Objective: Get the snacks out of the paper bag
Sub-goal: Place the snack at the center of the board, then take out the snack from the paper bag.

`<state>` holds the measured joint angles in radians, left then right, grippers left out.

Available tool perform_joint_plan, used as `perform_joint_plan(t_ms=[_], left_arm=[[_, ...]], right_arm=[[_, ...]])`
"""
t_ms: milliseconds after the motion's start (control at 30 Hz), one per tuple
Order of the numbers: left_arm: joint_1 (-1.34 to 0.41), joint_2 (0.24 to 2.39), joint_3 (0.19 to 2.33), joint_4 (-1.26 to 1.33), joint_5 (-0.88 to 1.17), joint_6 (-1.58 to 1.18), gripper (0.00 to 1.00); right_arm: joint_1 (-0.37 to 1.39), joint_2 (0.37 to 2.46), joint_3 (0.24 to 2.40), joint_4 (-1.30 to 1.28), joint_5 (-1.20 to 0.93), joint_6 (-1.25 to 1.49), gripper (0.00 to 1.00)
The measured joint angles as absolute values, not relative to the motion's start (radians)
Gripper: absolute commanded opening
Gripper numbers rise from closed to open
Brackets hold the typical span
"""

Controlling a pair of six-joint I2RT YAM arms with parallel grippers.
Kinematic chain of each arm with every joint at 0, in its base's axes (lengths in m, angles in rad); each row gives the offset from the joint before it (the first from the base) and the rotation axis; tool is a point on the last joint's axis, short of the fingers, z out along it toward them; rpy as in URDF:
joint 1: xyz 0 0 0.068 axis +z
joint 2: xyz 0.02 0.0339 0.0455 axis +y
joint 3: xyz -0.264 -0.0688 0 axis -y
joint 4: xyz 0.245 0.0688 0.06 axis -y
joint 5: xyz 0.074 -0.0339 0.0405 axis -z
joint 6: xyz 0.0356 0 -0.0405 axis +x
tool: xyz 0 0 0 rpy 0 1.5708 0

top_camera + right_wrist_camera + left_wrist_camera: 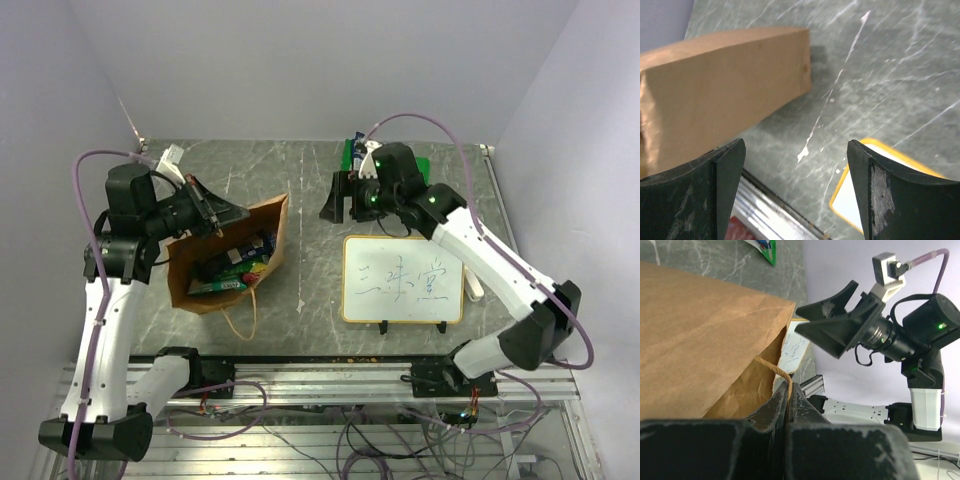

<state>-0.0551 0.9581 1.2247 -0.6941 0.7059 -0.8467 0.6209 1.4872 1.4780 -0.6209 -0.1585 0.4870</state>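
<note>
The paper bag (278,225) stands on the left half of the bench (300,170), its mouth open upward. The long axis of the mouth runs roughly along the bench, from the left edge toward the middle. One string handle (240,322) hangs over toward the near edge.

The left pincer (789,390) is pressed together at the bag's far-left rim and appears to pinch the other string handle there, which holds the mouth open.

The right pincer (338,197) is spread wide with nothing between its fingers. It hangs above the bare middle of the bench, just beside the bag's right wall. From it, the bag's mouth lies to the left and slightly toward the near edge.

The left arm is occupied with the string handle, so the right arm is the free one. It is close enough that it would likely make the next reach into the bag.

Counts:
- **Paper bag:** one.
- **Snacks in the bag** (235,265)**:** at least three glossy packets show, in green and teal-blue. They overlap, so I cannot give an exact count.
- **Green packet** (352,152)**:** one lies out by the far edge behind the right arm, partly hidden.
- **Whiteboard** (403,280)**:** one orange-framed board sits toward the near-right.
</note>
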Motion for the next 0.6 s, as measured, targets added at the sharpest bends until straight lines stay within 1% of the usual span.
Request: perform_joint_plan(t_ms=[133,333,500,600], left_arm=[[-0.055,0.91,1.216,-0.694,0.72,-0.847,0.07],[-0.055,0.834,1.161,-0.675,0.752,-0.899,0.07],[-0.056,0.831,1.158,-0.667,0.748,-0.928,0.07],[-0.056,0.818,1.158,-0.669,0.736,-0.934,0.07]], right_arm=[[0.678,1.387,1.409,-0.614,-0.165,0.488,0.8],[0.81,1.255,1.328,-0.452,-0.134,0.413,0.77],[0.953,1.267,1.328,-0.327,-0.099,0.294,0.76],[0.997,1.297,1.333,-0.304,-0.085,0.264,0.74]])
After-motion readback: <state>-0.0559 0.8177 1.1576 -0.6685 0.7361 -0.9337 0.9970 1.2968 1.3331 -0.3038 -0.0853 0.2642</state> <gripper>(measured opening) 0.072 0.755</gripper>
